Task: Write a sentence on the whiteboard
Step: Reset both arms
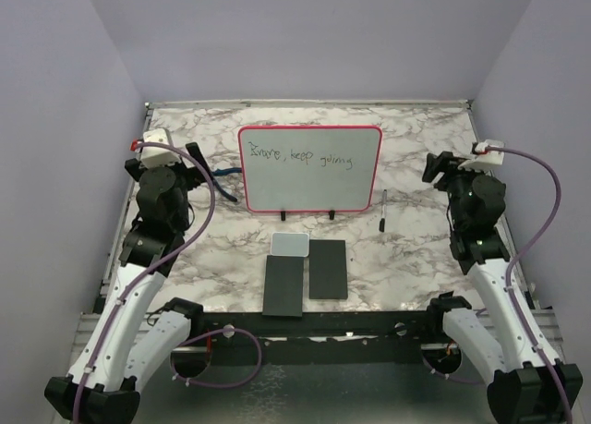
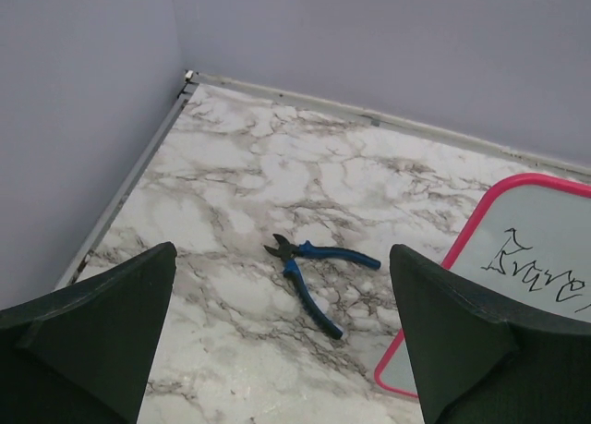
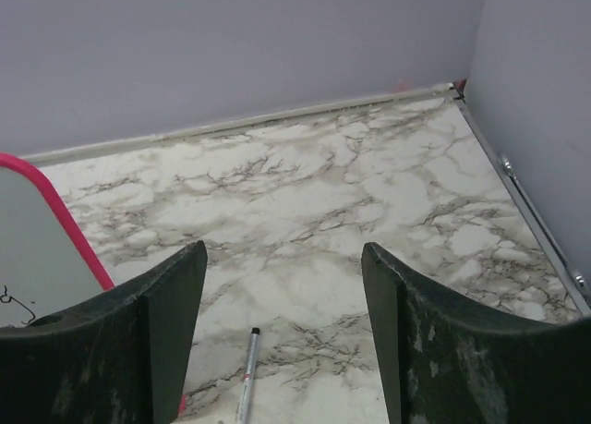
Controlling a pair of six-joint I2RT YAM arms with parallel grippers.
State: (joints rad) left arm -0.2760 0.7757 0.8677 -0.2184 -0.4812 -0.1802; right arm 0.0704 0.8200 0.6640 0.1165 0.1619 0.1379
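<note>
The whiteboard point(image 1: 314, 186), red-pink rimmed, stands on two black feet at the middle back of the marble table. The sentence point(image 1: 303, 156) runs in thin dark handwriting along its upper part. A marker point(image 1: 383, 209) lies on the table just right of the board, and the right wrist view shows this marker point(image 3: 247, 373) below and between my fingers. My right gripper point(image 3: 283, 249) hangs open and empty above it, right of the board's edge point(image 3: 37, 248). My left gripper point(image 2: 282, 250) is open and empty, left of the board point(image 2: 517, 295), where the first word point(image 2: 540, 276) shows.
Blue-handled pliers point(image 2: 314, 281) lie on the table between my left gripper and the board. Two black slabs point(image 1: 283, 285) point(image 1: 327, 269) and a small grey-white pad point(image 1: 290, 245) lie in front of the board. Lilac walls enclose the table on three sides.
</note>
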